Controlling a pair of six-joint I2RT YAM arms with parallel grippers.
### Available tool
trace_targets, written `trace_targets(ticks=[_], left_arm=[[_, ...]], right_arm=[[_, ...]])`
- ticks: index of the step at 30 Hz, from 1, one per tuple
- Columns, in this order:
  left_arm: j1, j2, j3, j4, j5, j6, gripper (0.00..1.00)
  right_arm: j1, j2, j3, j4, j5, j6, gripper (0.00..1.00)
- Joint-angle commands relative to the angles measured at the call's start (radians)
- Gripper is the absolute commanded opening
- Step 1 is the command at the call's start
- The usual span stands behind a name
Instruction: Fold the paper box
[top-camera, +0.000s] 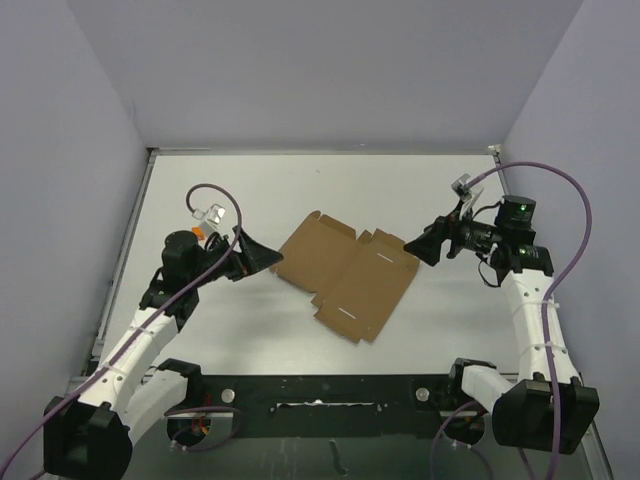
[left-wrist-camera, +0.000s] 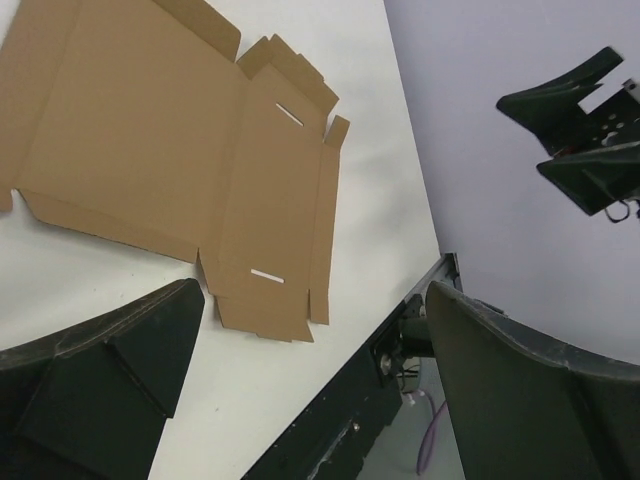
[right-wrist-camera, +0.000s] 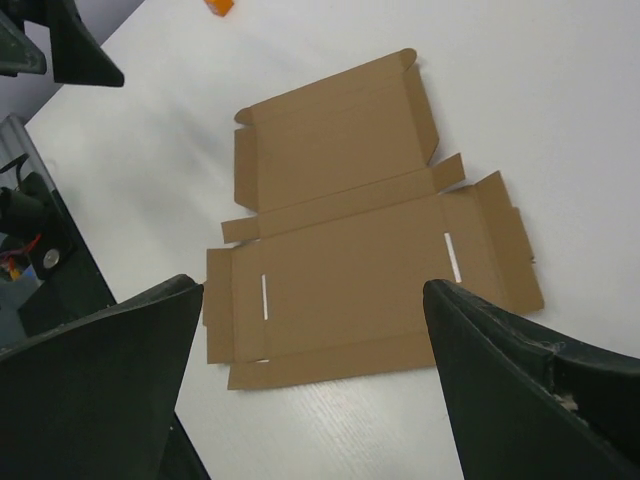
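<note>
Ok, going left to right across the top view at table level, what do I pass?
Left gripper, jaws open → paper box, lying flat and unfolded → right gripper, jaws open.

White tabletop (top-camera: 400, 190) lies bare all round a flat brown die-cut cardboard sheet (top-camera: 345, 278). Close at its left hangs the black left gripper (top-camera: 272, 258), at its right the black right gripper (top-camera: 410, 244), jaws spread.

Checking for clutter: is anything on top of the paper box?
Nothing lies on the paper box: the unfolded sheet is flat on the white table, its flaps and two slits all bare. What is beneath the sheet is covered.
</note>
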Motion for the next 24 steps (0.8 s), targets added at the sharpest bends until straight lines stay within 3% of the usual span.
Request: trace_targets(ticks=[1, 9, 17, 21, 24], left_arm=[[0.011, -0.018, 0.009, 0.144, 0.027, -0.07, 0.95], [0.016, -0.013, 0.025, -0.111, -0.176, 0.097, 0.9], [0.03, 0.111, -0.027, 0.003, -0.143, 0.021, 0.71], [0.022, 0.171, -0.047, 0.035, -0.208, -0.047, 0.54], [-0.023, 0.232, -0.061, 0.063, -0.28, -0.12, 0.51]], right_arm=[[-0.013, -0.014, -0.044, 0.089, -0.135, -0.04, 0.98], [-0.031, 0.024, -0.096, 0.131, -0.141, -0.055, 0.98], [-0.042, 0.084, -0.13, 0.135, -0.132, -0.075, 0.98], [-0.041, 0.082, -0.153, 0.155, -0.114, -0.067, 0.98], [-0.041, 0.087, -0.163, 0.172, -0.11, -0.054, 0.98]])
